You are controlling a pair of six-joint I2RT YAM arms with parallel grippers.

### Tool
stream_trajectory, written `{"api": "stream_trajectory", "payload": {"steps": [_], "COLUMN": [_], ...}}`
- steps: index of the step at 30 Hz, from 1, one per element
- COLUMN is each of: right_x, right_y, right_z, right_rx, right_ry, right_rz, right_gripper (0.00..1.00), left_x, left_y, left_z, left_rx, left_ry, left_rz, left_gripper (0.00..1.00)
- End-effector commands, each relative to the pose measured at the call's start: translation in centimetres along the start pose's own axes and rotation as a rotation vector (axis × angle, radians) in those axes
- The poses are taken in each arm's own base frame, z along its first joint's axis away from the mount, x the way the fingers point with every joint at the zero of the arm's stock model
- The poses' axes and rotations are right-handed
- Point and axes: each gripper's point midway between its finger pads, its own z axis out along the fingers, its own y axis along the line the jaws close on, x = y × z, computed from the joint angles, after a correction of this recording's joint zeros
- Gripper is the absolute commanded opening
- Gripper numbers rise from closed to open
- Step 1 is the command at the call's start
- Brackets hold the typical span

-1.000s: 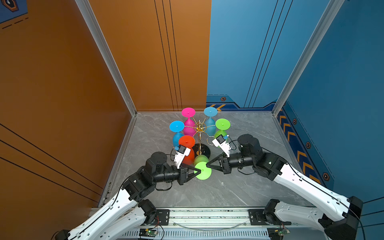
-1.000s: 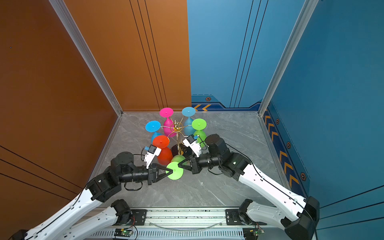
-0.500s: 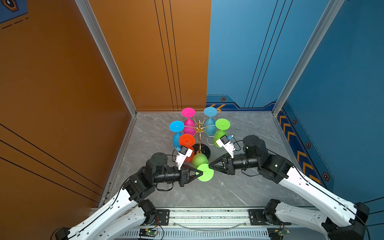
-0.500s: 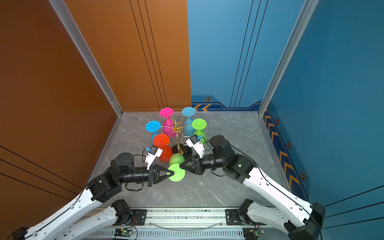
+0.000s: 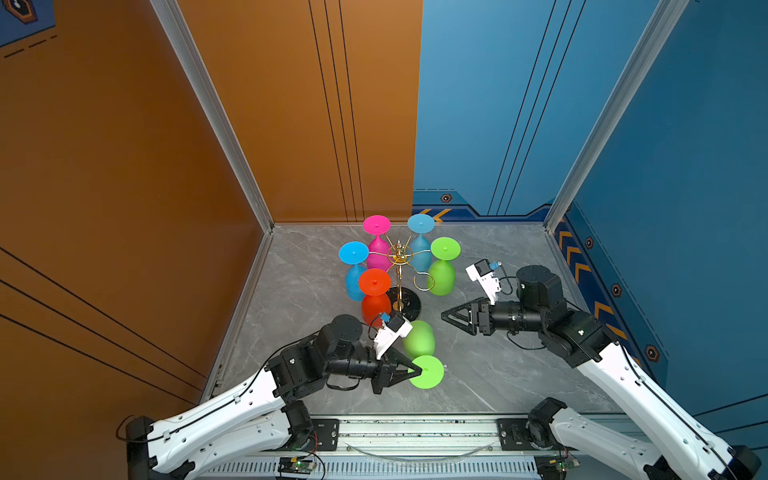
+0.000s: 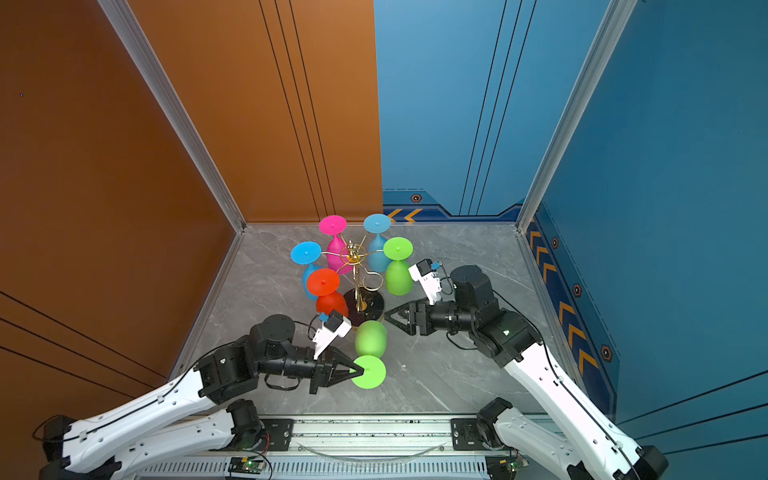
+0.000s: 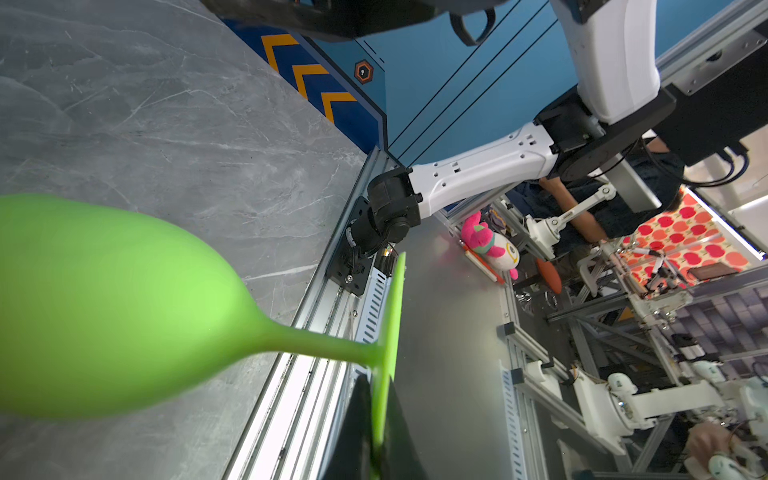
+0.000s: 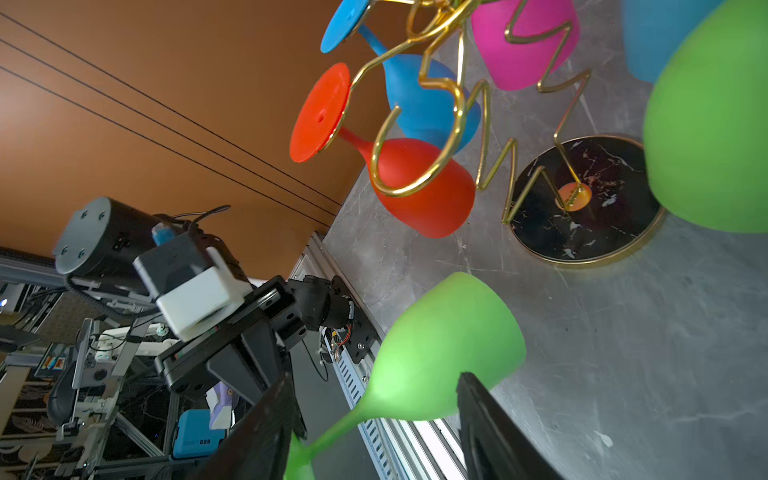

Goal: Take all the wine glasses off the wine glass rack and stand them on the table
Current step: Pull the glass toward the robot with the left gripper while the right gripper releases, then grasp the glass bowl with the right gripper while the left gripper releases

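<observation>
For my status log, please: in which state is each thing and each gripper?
Gold wire wine glass rack: upright, one loop empty.
Green wine glass in front: off the rack, tipped sideways.
Left gripper: jaws shut on that glass's foot.
Right gripper: jaws open, holding nothing.
Pink wine glass: hangs inverted.
Back blue wine glass: hangs inverted.
Left blue wine glass: hangs inverted.
Red wine glass: hangs inverted.
Green wine glass on the rack: hangs inverted.

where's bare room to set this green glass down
Bare grey marble tabletop lies between the held lime green wine glass, the right arm and the front rail; more lies between the gold wire rack and the orange wall. Crowded under the rack's hanging glasses.
</observation>
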Motion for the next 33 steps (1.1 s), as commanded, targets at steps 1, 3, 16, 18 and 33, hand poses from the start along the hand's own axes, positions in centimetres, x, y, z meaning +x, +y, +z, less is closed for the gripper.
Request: {"api": "stream_trajectory", "payload": {"steps": [1,3,16,18,33], "right_x": [1.0,1.2,0.1,-0.2,-2.9], "right_y": [-1.9,-2.9,-5.0,-5.0,-4.1], "right_z": [-0.5,-0.5,0.2,0.2,0.0], "right_rx": [0.069,0.098,0.180,0.181,0.166], "right_ry": [0.024,0.038,0.083,0.079,0.070], "right_rz": [0.079,0.115,0.208,0.213,0.218], "right_gripper": [0.66,0.67,0.70,0.70,0.63], "left_x": [-0.7,-0.4,1.5,1.6,3.1], "left_y": [0.7,1.0,3.1,3.1,5.0], "left_z": [-0.1,0.1,2.2,2.2,2.2], "left_rx": [-0.127,-0.184,-0.545,-0.574,-0.802], "left_ry": [-0.010,0.012,0.208,0.223,0.388], "left_rz": [0.197,0.273,0.877,0.945,1.320], "left_gripper": [0.00,0.00,0.00,0.00,0.00]}}
